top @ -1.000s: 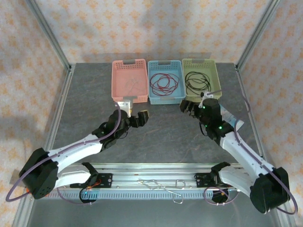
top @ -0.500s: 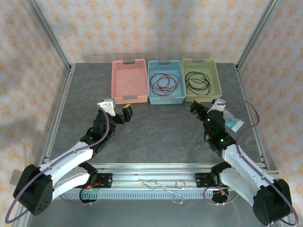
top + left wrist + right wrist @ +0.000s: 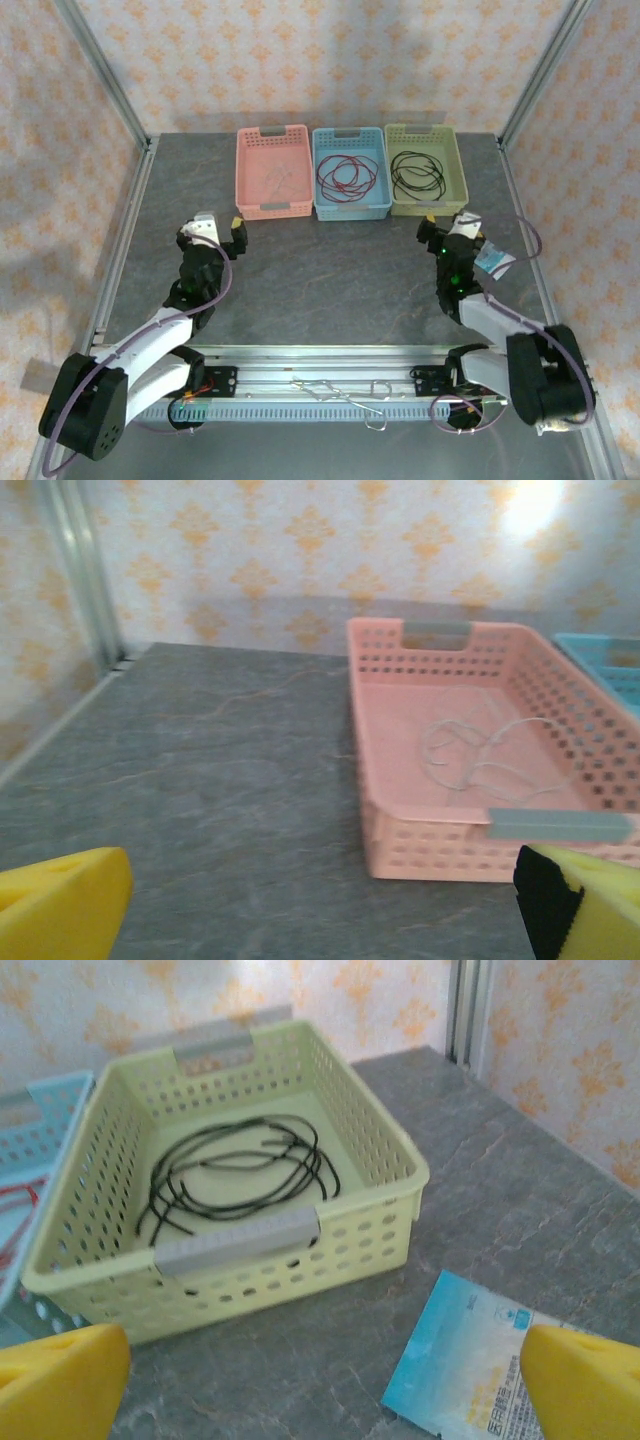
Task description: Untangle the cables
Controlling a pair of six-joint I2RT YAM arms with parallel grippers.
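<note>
Both of your end effectors are released, jaws spread wide with nothing between them; the left end effector [image 3: 220,226] hovers over the tabletop [image 3: 330,280] just short of the pink basket [image 3: 430,850], and the right end effector [image 3: 450,226] hovers just short of the green basket [image 3: 300,1270], with a blue packet [image 3: 470,1360] lying flat beside it.

The cables look sorted already, 1 per basket; the white cable [image 3: 470,755] lies loose on the pink basket's floor; the red cable [image 3: 345,175] is coiled in the blue basket [image 3: 350,208] in the middle; the black cable [image 3: 235,1175] is coiled in the green one; no 2 strands cross between baskets, so I judge the untangling done or nearly so.

If you make 1 more move, it turns on this: each cable lies ahead and inward of your jaws, away from the arm bases, below a basket rim. The left arm is nearer the white, the right arm nearer the black, and the red sits between the 2, perhaps slightly closer to the right. The black coil is a flattened oval running mostly across its basket; you would have to clear the near wall and come down from above.
</note>
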